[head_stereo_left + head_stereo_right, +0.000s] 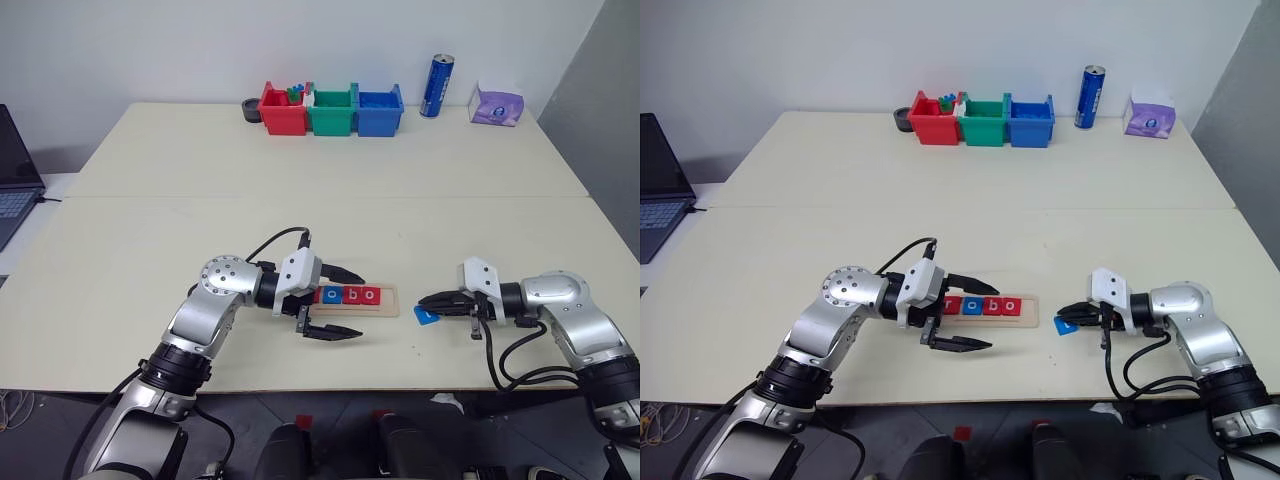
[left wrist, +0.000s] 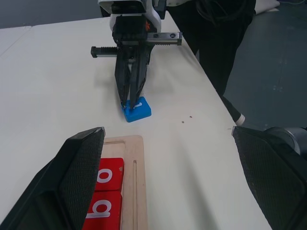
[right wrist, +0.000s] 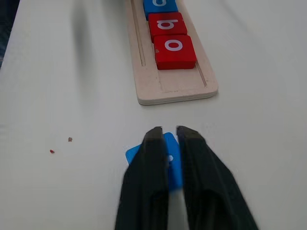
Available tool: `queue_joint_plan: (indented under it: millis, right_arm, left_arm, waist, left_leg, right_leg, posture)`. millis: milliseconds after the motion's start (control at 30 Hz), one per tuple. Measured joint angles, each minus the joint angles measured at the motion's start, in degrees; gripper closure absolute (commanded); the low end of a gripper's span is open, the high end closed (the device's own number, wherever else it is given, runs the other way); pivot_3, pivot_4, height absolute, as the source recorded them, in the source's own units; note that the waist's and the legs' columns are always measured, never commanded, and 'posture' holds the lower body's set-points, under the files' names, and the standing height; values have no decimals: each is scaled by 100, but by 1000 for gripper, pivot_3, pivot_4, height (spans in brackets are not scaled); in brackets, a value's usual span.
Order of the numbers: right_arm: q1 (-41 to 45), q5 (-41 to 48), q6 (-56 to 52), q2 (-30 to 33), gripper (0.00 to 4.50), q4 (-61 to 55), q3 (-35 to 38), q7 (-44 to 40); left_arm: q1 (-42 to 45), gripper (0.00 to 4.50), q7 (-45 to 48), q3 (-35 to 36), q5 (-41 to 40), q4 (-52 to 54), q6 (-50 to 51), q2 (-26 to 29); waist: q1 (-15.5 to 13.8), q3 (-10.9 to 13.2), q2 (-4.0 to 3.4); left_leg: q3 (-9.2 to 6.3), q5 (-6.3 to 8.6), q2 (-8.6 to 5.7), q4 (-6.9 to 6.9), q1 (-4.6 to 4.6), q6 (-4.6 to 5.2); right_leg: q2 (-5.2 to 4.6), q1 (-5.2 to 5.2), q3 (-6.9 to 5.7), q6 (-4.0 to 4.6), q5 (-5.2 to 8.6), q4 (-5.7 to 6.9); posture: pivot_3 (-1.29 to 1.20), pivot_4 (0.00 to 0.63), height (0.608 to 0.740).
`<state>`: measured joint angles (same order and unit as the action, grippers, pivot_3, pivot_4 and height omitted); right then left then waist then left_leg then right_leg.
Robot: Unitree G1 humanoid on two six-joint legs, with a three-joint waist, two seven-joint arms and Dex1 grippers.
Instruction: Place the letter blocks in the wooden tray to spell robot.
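Note:
The wooden tray (image 1: 391, 306) lies near the table's front edge. It holds a row of letter blocks: a red r, a blue o (image 1: 331, 295), a red b (image 1: 350, 295) and a red o (image 3: 173, 50). My left gripper (image 1: 358, 305) is open, one finger on each side of the tray's left end, and it hides that end. A blue letter block (image 2: 139, 110) lies flat on the table just right of the tray. My right gripper (image 3: 167, 132) points left at it. Its fingers (image 3: 144, 187) are almost together, tips just above the block's top with a sliver of blue showing between them.
Red (image 1: 283, 115), green (image 1: 332, 112) and blue bins (image 1: 380, 112) stand at the table's far edge, beside a blue can (image 1: 436, 86) and a purple tissue pack (image 1: 497, 105). A laptop (image 1: 15, 185) sits off the left side. The tray's right end is bare wood.

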<state>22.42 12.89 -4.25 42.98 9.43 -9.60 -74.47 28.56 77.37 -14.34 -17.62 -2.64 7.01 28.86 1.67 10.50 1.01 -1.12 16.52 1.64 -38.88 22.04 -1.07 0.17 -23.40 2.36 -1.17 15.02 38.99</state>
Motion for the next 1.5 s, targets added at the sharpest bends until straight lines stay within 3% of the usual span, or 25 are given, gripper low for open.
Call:
queue_joint_plan:
  millis: [267, 300, 800, 900, 1133, 1333, 1500]
  right_arm:
    - [196, -273, 921, 12, 207, 690, 5, -49]
    - [195, -298, 1045, 12, 83, 814, 1, -52]
    - [388, -522, 1711, -145, 83, 1408, -71, -192]
    - [406, -522, 1702, -180, 660, 1437, -77, -218]
    - [405, -511, 1623, -236, 3020, 1434, -87, -289]
    - [378, -503, 1545, -236, 3019, 1371, -75, -251]
    - [335, -338, 887, -236, 3019, 733, -50, -158]
  left_arm:
    - [1, 0, -45, 1, -5, 6, 9, 4]
    - [1, 0, -49, 2, -5, 6, 9, 4]
    - [12, 0, -134, 1, -5, 12, 15, 2]
    - [32, 0, -145, 1, -7, 16, 17, 2]
    - [28, 0, -21, 1, -40, 229, 121, 31]
    - [26, 0, 23, 1, -39, 230, 127, 43]
    - [25, 0, 71, 136, -39, 108, 28, 220]
  waist:
    - [-1, 0, 0]
    - [-1, 0, 0]
    - [2, 0, 0]
    - [2, 0, 0]
    - [1, 0, 0]
    - [1, 0, 0]
    - [14, 1, -1]
  left_leg:
    - [3, 0, 0, 0, 0, 0]
    - [4, 0, 0, 0, 0, 0]
    - [5, 0, 1, 0, -4, 0]
    - [5, 0, 1, 0, -4, 0]
    - [5, 0, 0, 0, -5, 0]
    - [5, 0, 0, 0, -6, 0]
    - [2, 0, 2, 0, -6, 0]
  right_leg:
    - [-1, 0, 1, 0, 0, 0]
    - [-2, 0, 1, 0, 0, 0]
    - [-3, 1, 3, 1, -1, 2]
    - [-3, 2, 3, 1, -1, 2]
    - [-4, 3, 3, 1, -1, 2]
    - [-4, 3, 3, 1, -1, 2]
    - [-3, 3, 2, 1, -1, 4]
  posture:
    - [0, 150, 740]
    - [0, 150, 740]
    - [0, 150, 740]
    - [0, 150, 740]
    - [0, 150, 740]
    - [0, 150, 740]
    - [0, 150, 740]
